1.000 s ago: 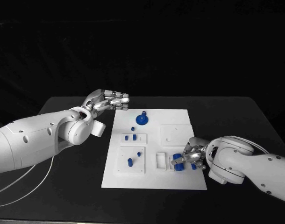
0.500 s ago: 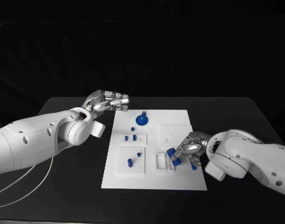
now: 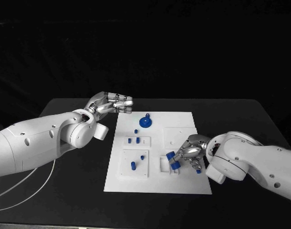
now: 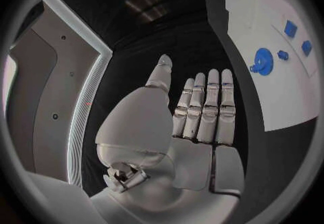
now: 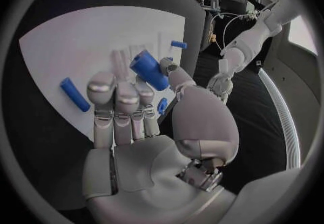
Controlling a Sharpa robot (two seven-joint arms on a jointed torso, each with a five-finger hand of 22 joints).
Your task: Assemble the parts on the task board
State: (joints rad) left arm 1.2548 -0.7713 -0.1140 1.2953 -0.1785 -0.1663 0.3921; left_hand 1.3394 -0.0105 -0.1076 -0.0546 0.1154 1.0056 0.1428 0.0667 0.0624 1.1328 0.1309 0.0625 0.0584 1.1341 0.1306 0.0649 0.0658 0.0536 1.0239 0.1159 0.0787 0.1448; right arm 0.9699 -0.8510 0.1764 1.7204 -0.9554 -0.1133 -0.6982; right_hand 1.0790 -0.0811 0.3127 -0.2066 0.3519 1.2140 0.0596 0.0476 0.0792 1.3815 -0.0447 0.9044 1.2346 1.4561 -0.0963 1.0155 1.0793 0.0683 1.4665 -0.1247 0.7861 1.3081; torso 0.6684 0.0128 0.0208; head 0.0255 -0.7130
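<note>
1. Right hand (image 3: 189, 153) grasped a blue cylinder (image 3: 172, 160) between thumb and fingers at the lower right of the task board (image 3: 187, 119), its long axis tilted; it hovered just beside the white slotted block (image 3: 163, 163) at frame centre-low.
2. That slot lay to the picture's left of the held part, so the right hand was far nearer than the left.
3. Left hand (image 3: 109, 103) rested flat-fingered and released at the board's upper left corner, holding nothing.
4. Counted on the board: one blue disc (image 3: 145, 122), one loose cylinder (image 5: 74, 94) in the right wrist view, and several small pegs.
</note>
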